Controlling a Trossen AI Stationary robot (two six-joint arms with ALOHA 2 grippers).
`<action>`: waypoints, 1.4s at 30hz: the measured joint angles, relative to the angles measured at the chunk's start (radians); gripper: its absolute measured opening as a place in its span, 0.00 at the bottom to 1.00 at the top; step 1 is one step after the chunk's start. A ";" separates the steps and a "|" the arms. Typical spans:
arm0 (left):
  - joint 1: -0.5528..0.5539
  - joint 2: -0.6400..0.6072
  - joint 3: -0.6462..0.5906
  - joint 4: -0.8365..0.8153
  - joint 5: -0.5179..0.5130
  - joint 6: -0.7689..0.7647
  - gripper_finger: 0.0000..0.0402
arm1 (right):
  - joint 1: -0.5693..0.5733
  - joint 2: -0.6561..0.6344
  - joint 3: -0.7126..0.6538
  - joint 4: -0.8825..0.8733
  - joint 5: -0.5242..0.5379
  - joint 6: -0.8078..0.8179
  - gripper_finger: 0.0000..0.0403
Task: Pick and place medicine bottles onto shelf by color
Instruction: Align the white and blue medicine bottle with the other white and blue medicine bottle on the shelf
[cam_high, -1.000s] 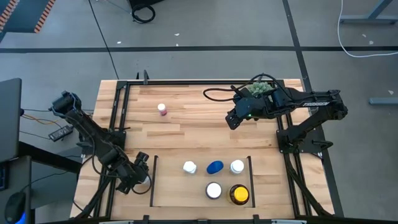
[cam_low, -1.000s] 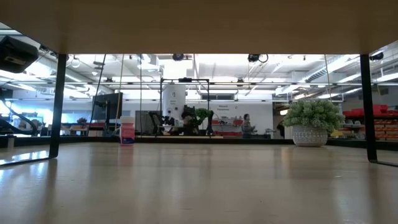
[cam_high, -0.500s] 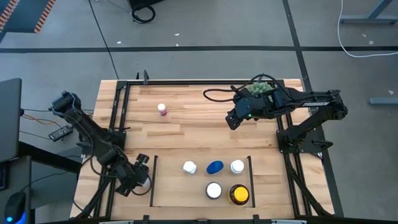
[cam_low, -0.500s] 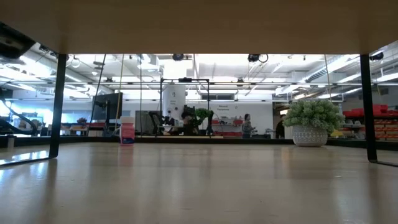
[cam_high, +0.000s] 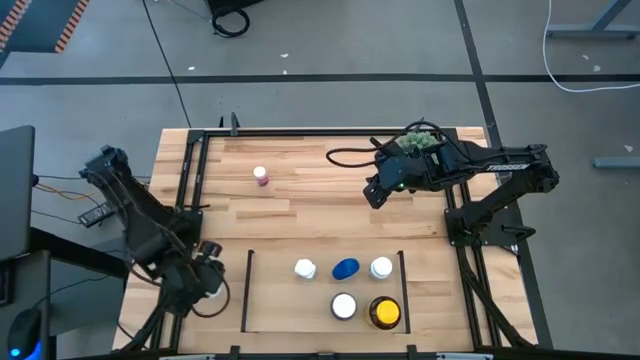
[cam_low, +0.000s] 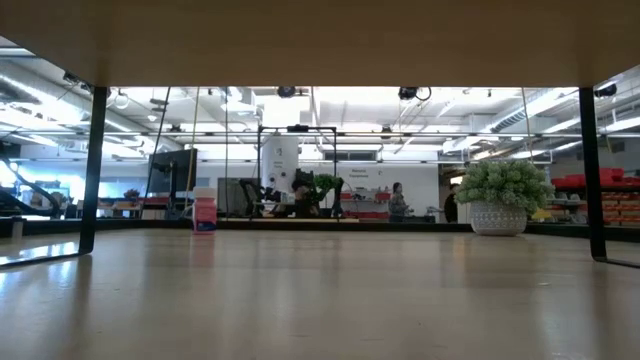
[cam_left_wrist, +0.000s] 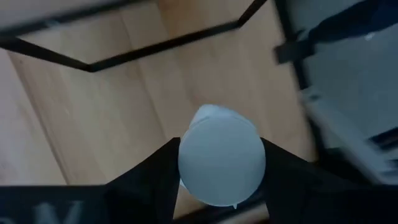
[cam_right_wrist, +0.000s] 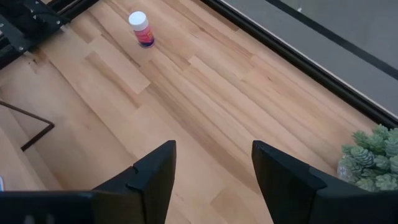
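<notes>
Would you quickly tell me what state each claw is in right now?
Left claw: shut on a white-capped bottle, beside the shelf.
Right claw: open, holding nothing, above the table's far half.

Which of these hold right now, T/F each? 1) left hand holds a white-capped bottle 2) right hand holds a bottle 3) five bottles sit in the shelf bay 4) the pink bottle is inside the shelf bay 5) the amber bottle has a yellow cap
1) True. The left hand is shut on a white-capped bottle, left of the shelf.
2) False. The right hand is open with nothing in it, hovering over the table's far half.
3) True. Three white-capped ones, the blue bottle and the amber bottle.
4) False. The pink bottle stands alone on the far part of the table, outside the bay.
5) True.
</notes>
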 joint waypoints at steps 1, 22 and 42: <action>-0.001 0.000 0.039 -0.024 0.000 -0.016 0.47 | 0.000 0.000 0.000 0.000 0.000 -0.005 0.54; 0.180 0.386 0.813 -0.289 -0.110 -0.007 0.46 | 0.000 0.000 0.000 -0.007 -0.001 -0.128 0.54; 0.300 0.756 1.080 -0.197 -0.146 0.131 0.47 | 0.000 0.000 0.000 -0.029 -0.005 -0.214 0.54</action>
